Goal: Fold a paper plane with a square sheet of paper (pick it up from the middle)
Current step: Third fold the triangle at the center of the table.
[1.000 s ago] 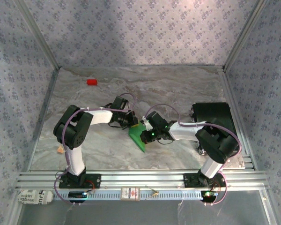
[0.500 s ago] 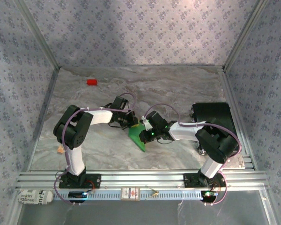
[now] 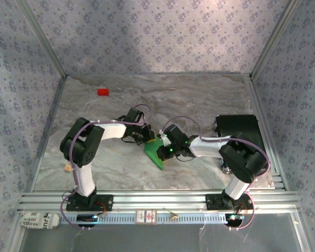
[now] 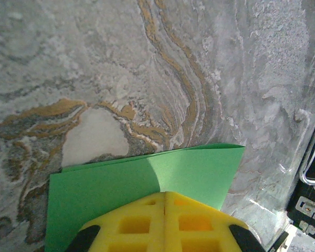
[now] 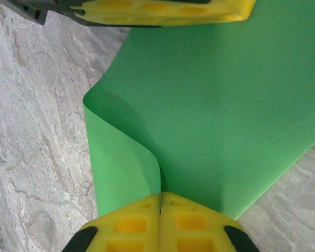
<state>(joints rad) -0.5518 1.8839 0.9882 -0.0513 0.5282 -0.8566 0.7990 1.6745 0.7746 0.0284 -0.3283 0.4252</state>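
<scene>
I am standing before a small booth. Its three walls carry pale blue-grey wallpaper with a small repeating floral motif, and slim aluminium posts rise along the back corners. The desk has a grey marble-look top, swirled with white. Up close, ochre veins curl through it around a pale patch. Ribbed aluminium rails lie along the near edge, with a plain grey ledge in front of them. The light is soft and even, brightest in a patch on the back wall, and shadows on the desk are faint.
</scene>
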